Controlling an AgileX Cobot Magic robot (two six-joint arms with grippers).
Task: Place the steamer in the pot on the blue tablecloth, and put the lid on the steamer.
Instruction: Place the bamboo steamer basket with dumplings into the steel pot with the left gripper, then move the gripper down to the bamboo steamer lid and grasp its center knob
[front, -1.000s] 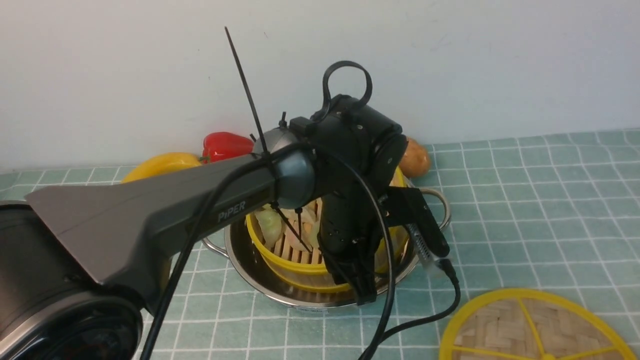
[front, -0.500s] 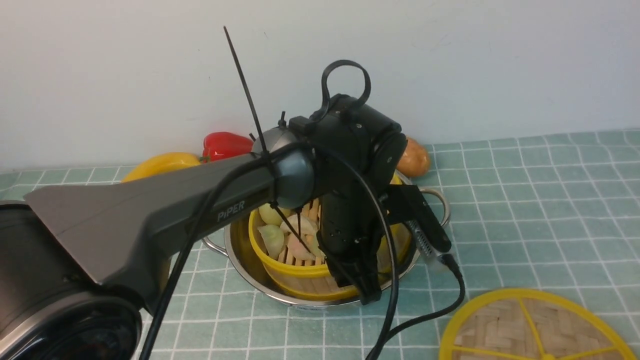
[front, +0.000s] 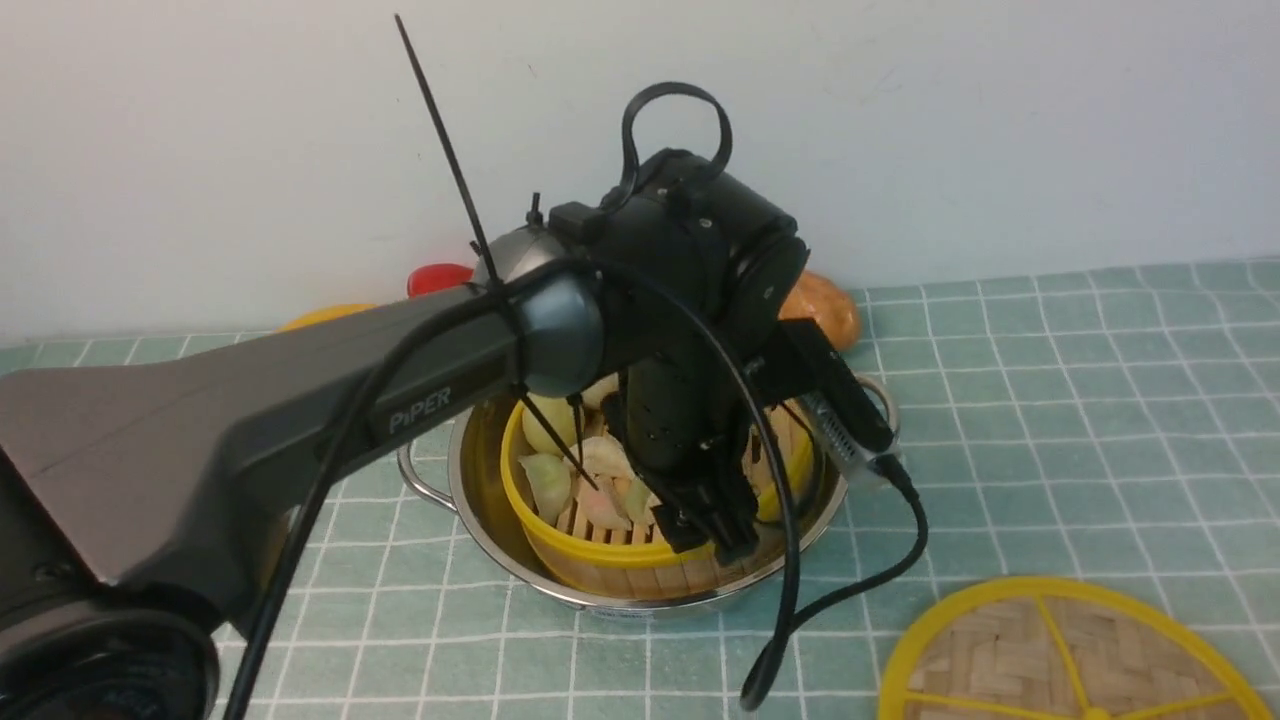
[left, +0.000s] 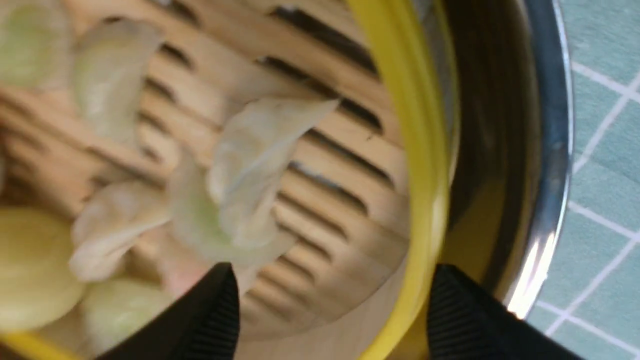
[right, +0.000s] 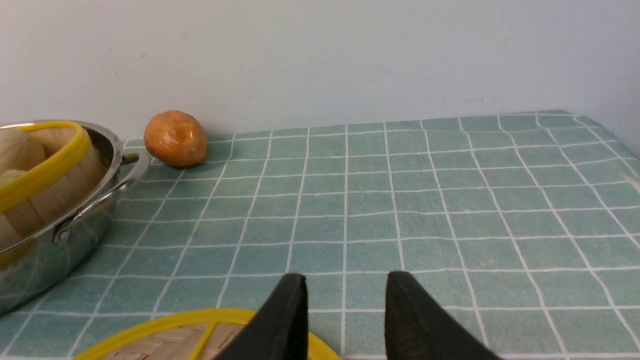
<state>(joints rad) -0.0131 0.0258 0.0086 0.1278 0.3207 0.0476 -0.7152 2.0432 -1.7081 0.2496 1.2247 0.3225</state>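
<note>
A: What does the left gripper (left: 332, 310) show?
B: Jaws spread about the steamer's (left: 430, 200) rim; steamer inside the pot (front: 590, 603). Withdraw straight up, without snagging.
A: And the right?
B: Jaws (right: 347, 320) spread; lid (front: 1000, 650) on the tabletop cloth (front: 1050, 450).

So the front cam looks forward and down at the shiny stainless-steel pot (front: 655, 604). The left wrist one peers into it from super close, while the right wrist one catches its side looking sideways.
</note>
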